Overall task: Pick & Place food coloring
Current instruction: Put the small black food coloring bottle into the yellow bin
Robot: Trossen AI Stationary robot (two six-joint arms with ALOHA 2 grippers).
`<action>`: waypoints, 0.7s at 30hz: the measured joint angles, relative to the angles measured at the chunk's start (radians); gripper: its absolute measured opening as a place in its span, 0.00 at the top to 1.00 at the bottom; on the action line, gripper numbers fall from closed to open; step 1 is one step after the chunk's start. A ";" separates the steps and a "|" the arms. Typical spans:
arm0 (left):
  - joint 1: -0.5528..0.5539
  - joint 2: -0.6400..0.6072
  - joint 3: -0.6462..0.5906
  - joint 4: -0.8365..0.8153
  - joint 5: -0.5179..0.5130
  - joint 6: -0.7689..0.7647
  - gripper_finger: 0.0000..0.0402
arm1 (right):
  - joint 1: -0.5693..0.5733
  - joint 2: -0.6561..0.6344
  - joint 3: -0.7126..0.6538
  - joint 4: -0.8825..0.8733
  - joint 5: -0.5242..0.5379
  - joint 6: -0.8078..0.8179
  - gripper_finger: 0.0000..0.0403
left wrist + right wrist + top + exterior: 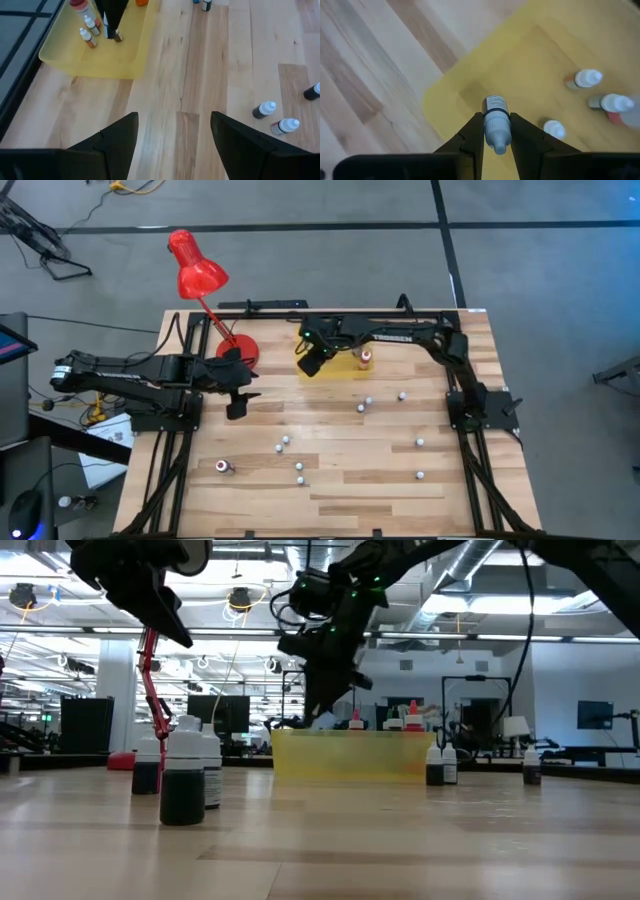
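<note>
my right gripper (pixel 496 131) pinches a small pale-capped bottle (pixel 495 121) over the flat yellow tray (pixel 530 70) | my left gripper (pixel 172 135) gapes wide above bare plank wood

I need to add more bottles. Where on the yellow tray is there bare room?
The shallow yellow tray lies bare at the corner under the right gripper, which holds a small white-capped bottle. It is crowded at the far side, where three white-capped bottles stand close together.
</note>
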 joint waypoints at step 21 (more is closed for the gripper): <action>0.001 0.000 0.000 -0.023 -0.001 -0.021 0.40 | 0.008 0.082 0.060 -0.241 0.004 -0.022 0.82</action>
